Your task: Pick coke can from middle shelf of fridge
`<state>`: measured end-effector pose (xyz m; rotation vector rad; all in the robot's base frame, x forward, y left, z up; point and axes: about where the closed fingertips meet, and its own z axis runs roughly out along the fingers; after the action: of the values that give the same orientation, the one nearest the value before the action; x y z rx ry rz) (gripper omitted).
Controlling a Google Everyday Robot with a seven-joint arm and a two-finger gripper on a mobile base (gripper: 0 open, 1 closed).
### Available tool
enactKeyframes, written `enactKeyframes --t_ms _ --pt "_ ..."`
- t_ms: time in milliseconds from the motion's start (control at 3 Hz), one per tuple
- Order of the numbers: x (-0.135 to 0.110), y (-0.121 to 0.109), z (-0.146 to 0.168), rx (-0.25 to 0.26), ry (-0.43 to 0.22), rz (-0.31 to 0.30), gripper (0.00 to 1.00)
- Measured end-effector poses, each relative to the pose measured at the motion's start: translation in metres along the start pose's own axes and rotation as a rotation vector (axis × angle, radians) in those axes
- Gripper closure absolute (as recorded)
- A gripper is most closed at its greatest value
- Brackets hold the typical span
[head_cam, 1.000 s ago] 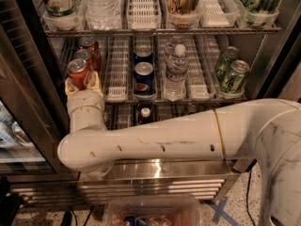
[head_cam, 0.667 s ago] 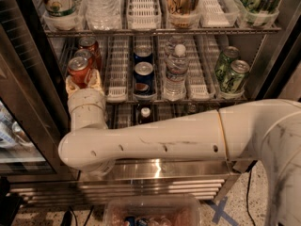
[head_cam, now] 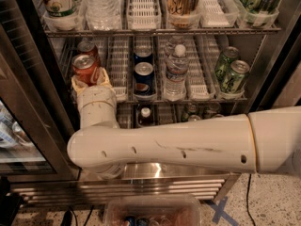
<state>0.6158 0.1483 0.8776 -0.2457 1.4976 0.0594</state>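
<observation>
A red coke can (head_cam: 85,68) with a silver top stands at the front left of the middle shelf (head_cam: 202,98) of the fridge (head_cam: 33,102). My gripper (head_cam: 89,79) reaches in from below, at the end of a thick white arm (head_cam: 164,142). Its tan fingers (head_cam: 104,76) press on both sides of the can, so it is shut on it. A second coke can (head_cam: 88,47) stands right behind, partly hidden.
On the same shelf are blue Pepsi cans (head_cam: 143,74), a water bottle (head_cam: 176,72) and green cans (head_cam: 233,75) at the right. The upper shelf (head_cam: 160,30) holds taller bottles and cups close overhead. Small bottles (head_cam: 145,114) stand on the lower tier. A clear bin (head_cam: 150,211) lies on the floor.
My gripper and wrist have shifted slightly right, and the front coke can has moved with them. The can behind it has shifted slightly; the cans beside it have not moved.
</observation>
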Motion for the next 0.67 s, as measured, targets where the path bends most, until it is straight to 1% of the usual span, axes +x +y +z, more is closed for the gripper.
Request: enactKeyframes --t_ms 333,667 --pt "0.000 0.000 0.000 0.000 0.000 0.000 1.00" --pt "0.003 0.006 -0.012 -0.064 0.030 0.007 1.00"
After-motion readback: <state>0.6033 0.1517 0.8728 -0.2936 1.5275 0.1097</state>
